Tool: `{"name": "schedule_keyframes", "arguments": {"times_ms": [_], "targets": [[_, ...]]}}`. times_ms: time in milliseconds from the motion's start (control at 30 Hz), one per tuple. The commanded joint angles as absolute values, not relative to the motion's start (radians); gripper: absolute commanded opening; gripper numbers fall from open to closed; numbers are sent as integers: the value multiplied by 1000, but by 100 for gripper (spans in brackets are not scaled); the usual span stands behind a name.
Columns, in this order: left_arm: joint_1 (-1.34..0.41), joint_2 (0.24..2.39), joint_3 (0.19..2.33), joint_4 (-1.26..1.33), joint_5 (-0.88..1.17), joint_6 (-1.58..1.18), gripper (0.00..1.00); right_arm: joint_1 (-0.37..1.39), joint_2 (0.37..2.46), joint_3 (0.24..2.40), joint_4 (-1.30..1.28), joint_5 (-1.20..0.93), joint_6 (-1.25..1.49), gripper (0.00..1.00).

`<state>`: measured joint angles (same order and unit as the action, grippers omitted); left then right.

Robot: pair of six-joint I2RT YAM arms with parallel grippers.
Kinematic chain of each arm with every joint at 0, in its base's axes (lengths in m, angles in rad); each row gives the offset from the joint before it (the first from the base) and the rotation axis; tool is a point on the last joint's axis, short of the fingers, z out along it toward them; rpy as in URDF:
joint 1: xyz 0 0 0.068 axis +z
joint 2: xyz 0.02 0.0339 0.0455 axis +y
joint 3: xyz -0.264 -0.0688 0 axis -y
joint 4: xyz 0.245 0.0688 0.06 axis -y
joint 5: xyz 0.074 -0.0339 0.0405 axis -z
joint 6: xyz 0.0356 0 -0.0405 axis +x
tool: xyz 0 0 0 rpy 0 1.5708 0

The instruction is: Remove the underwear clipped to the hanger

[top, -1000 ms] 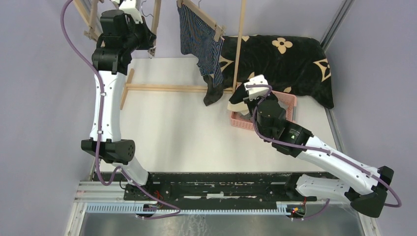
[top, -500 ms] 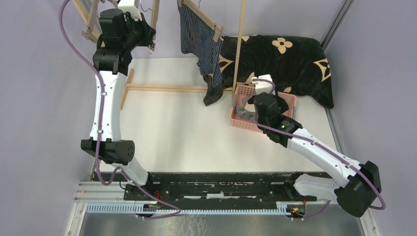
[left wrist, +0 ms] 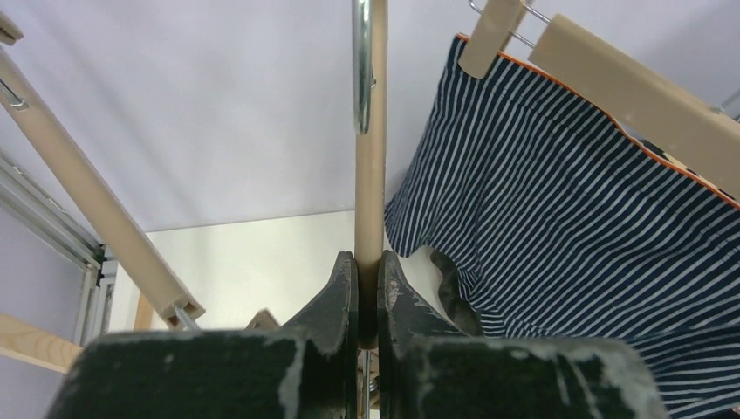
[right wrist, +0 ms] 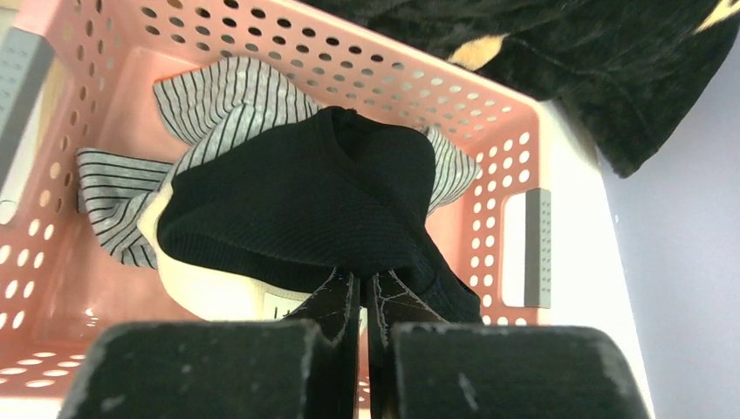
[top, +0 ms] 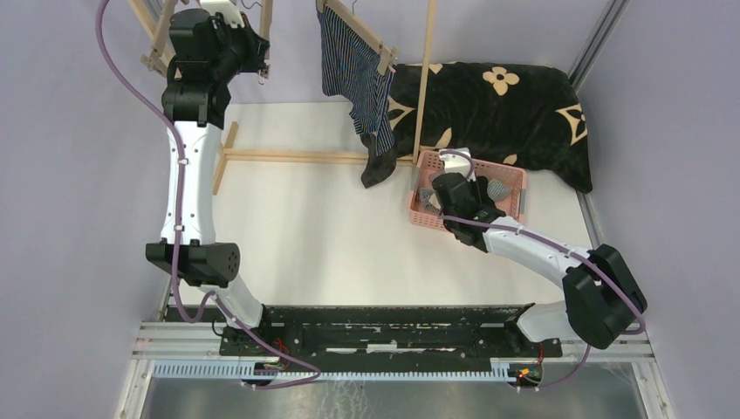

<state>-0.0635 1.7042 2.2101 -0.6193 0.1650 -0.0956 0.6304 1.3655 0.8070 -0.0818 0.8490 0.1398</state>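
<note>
My left pincer [left wrist: 367, 262] is clenched on a pale wooden bar [left wrist: 370, 183] that runs straight up between the fingers to a metal hook [left wrist: 362, 65]. That arm stands tall at the back left corner, with the forearm nearly upright and the wrist high beside the wooden rack [top: 425, 70]. Just to its right, the navy striped shorts [left wrist: 567, 201] hang from a wooden hanger [left wrist: 628, 96], pinned at the corner by a clip [left wrist: 489, 30].

My right pincer [right wrist: 362, 279] is clenched on a fold of the black shorts [right wrist: 297, 201], low inside the pink basket [right wrist: 366, 52]. Their beige waistband [right wrist: 218, 292] sags just left of the fingers. The grey-white striped shorts [right wrist: 209, 100] lie under and behind them in the same basket. That arm reaches low across the counter [top: 297, 227], elbow out to the right, wrist tipped down into the basket. The flowered blanket [top: 506, 105] lies just behind.

From above, the wrist hides the right fingertips, and the left pincer is partly lost among the rack's bars. The navy shorts' lower edge runs out of the wrist view.
</note>
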Motion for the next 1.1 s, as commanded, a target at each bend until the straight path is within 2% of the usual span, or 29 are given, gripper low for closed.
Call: {"name": "schedule_keyframes", "arguments": {"times_ms": [0,767,867,1067], "targets": [[-39,1738,2296,-538,194,-93,3,618,1387,776,6,861,219,1],[-9,1912,2467,-510,260,-213,3,613,1382,745,35,849,257,1],[-9,1916,2462,-524,274,-210,8,613,1390,746,34,860,263,1],[-9,1875,2403,-506,264,-199,29,611,1430,774,1,908,285,1]]}}
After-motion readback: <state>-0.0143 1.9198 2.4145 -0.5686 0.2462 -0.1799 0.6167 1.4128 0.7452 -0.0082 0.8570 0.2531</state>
